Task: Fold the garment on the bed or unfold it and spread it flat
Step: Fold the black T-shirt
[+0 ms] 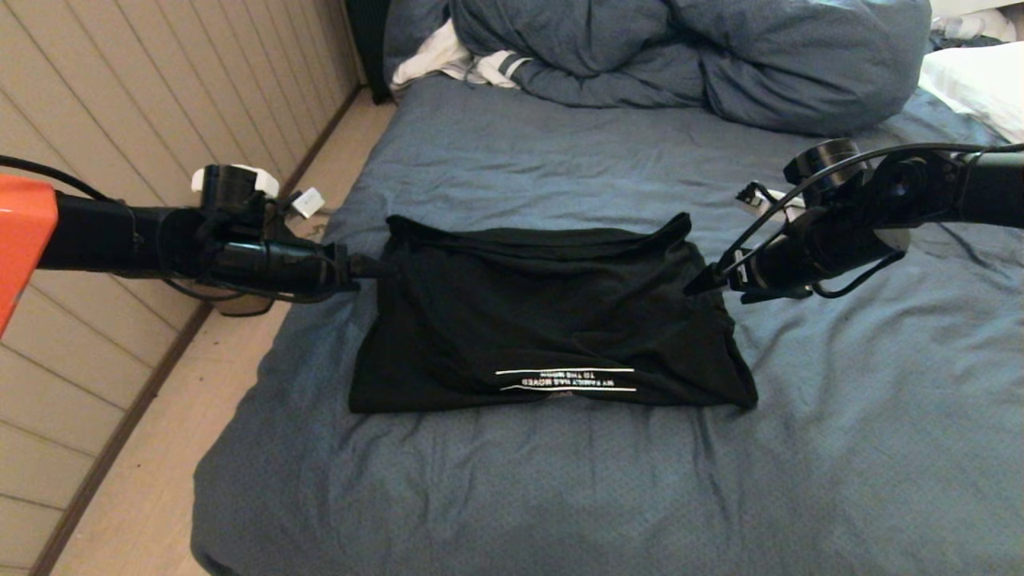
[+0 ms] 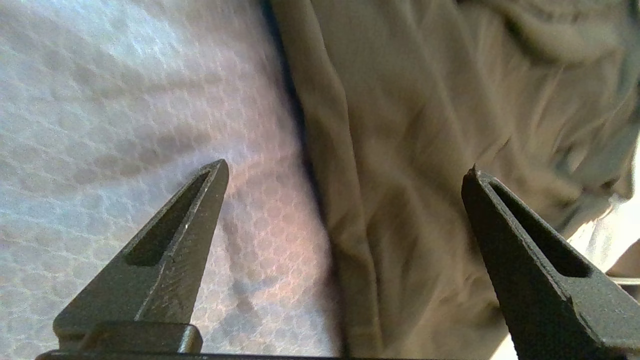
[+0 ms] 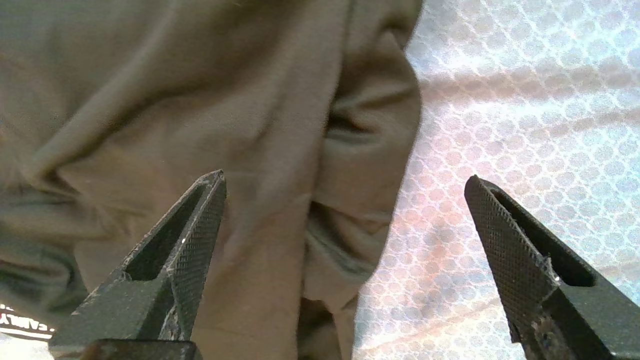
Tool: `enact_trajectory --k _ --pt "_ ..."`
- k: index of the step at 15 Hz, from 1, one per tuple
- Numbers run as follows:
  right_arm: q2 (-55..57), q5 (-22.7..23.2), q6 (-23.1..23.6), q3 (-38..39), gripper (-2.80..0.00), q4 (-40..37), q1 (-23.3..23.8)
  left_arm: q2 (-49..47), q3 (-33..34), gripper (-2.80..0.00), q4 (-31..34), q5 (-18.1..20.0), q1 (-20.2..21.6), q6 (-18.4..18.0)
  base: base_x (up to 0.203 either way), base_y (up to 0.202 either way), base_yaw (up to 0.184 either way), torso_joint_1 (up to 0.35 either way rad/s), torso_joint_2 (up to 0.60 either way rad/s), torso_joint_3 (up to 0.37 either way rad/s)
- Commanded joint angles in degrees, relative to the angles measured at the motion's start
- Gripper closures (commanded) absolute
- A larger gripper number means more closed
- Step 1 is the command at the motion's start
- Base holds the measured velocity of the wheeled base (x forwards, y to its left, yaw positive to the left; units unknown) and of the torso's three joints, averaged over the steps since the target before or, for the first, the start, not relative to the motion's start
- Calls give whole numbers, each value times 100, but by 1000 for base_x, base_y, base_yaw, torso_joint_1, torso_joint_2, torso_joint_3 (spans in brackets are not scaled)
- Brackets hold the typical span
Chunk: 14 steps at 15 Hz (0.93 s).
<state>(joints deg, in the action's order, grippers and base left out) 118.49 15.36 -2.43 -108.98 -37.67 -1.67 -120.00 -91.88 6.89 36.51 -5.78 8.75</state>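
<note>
Midway across the bed (image 1: pixel 512 496), the garment (image 1: pixel 552 320), a black T-shirt of soft matte knit, lies folded into a rough trapezoid, narrower at its far edge and flaring toward the near one. Its far edge forms a rolled, slightly raised lip; loose diagonal creases cross the middle. Two thin white lines framing small white lettering (image 1: pixel 566 381) run along the near hem, reading upside down in the head view. The slate-blue sheet beneath shows a fine honeycomb weave and shallow wrinkles fanning toward the near edge.

The left gripper (image 1: pixel 376 266) hovers at the shirt's left edge, its dark, wedge-shaped fingers (image 2: pixel 190 235) spread wide with nothing between them; the wrist view shows one finger over the sheet, the other over the cloth. The right gripper (image 1: pixel 704 284) mirrors it at the shirt's right edge, its cross-hatched fingers (image 3: pixel 195 240) likewise parted and empty, straddling a puckered fold at the border of shirt and sheet.

At the far end, a bulky blue duvet (image 1: pixel 688 56) is heaped in puffy folds, with a white stripe-cuffed cloth (image 1: pixel 464 64) tucked against its left side and a white pillow (image 1: pixel 980 84) at far right. Pale ribbed wall panelling (image 1: pixel 144 104) rises along the left.
</note>
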Motion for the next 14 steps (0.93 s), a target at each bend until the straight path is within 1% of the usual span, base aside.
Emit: enact_trajectory --k 1,5,8,12,14 --pt "-19 11 -4 -9 -280 -21 9 -24 104 -280 4 38 -2 -179 0 0 0 0 0 0" --pt "-8 11 11 15 -280 -36 9 3 127 -280 48 171 -27 -217 0 0 0 0 0 0" --pt "27 29 14 88 -280 -48 -2 -24 224 -280 6 172 -38 -260 0 0 0 0 0 0" --pt "42 29 14 79 -280 -48 -9 -58 240 -280 5 188 -164 -315 0 0 0 0 0 0" --pt "51 29 14 61 -280 -48 -18 -49 311 -280 -12 269 -257 -313 0 0 0 0 0 0"
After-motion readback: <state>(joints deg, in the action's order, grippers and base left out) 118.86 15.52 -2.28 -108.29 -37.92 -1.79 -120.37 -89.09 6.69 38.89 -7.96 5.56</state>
